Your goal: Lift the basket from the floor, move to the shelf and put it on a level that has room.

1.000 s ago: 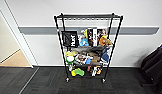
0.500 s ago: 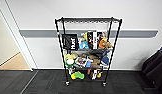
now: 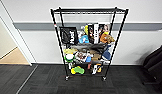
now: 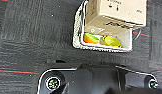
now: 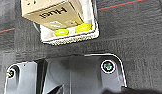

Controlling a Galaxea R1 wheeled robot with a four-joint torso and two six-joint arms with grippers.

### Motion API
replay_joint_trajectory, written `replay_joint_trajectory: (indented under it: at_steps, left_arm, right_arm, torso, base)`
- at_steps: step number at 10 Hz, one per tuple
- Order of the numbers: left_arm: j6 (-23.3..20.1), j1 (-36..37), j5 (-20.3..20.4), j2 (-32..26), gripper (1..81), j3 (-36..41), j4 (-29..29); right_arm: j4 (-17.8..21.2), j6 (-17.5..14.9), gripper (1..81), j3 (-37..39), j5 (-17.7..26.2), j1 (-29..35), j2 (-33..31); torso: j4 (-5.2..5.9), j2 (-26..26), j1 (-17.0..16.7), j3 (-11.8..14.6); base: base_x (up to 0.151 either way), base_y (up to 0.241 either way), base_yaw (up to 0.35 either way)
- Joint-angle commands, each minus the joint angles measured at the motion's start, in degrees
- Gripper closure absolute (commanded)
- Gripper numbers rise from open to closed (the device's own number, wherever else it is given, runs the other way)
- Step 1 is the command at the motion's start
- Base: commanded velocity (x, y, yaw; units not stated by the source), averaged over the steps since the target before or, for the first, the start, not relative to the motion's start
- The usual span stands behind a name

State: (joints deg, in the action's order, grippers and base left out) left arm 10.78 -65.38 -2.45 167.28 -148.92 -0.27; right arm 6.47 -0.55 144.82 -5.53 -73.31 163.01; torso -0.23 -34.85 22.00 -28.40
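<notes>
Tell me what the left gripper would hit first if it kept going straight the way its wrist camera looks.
Probably the dark carpet floor, just beside the cream basket holding the cardboard box; depth is hard to judge, so it might clip the basket's rim instead.

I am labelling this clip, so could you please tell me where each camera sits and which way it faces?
Head view: high on the robot, facing forward and down at the shelf against the wall.
Left wrist view: on the left arm, looking down at the basket on the floor; the robot's dark plate shows.
Right wrist view: on the right arm, likewise.
Both wrist views share the basket and its cardboard box.
</notes>
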Motion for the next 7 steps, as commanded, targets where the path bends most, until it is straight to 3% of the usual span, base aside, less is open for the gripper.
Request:
replay_joint_trajectory:
  at_steps: [1, 2, 6, 7]
  left_arm:
    - [0.1, 4.1, -2.8, -0.7, 1.0, -0.1, -0.9]
    - [0.1, 4.3, -2.8, -0.5, 1.0, -0.1, -1.5]
    - [0.1, 5.9, -3.3, 0.1, 1.0, 0.1, -2.2]
    - [0.1, 5.9, -5.4, 0.3, 1.0, 0.1, -2.0]
  right_arm:
    - [0.7, 0.2, 1.0, -0.2, 3.0, 3.8, -1.3]
    - [0.6, 0.2, 1.0, -0.4, 3.0, 4.2, -1.5]
    - [-0.2, 0.1, 1.0, -1.8, 7.9, 5.9, -2.8]
    - [0.2, 0.1, 1.0, -1.6, 7.9, 5.6, -3.0]
  torso:
    - [0.0, -5.5, 3.6, -5.1]
    - [0.0, -7.5, 4.8, -1.6]
    - [0.0, -14.0, 9.0, -3.6]
    - [0.0, -15.9, 10.2, -3.7]
  base:
    - [0.0, 0.0, 0.0]
    - [0.0, 0.0, 0.0]
    - [0.0, 0.0, 0.0]
    - [0.0, 0.0, 0.0]
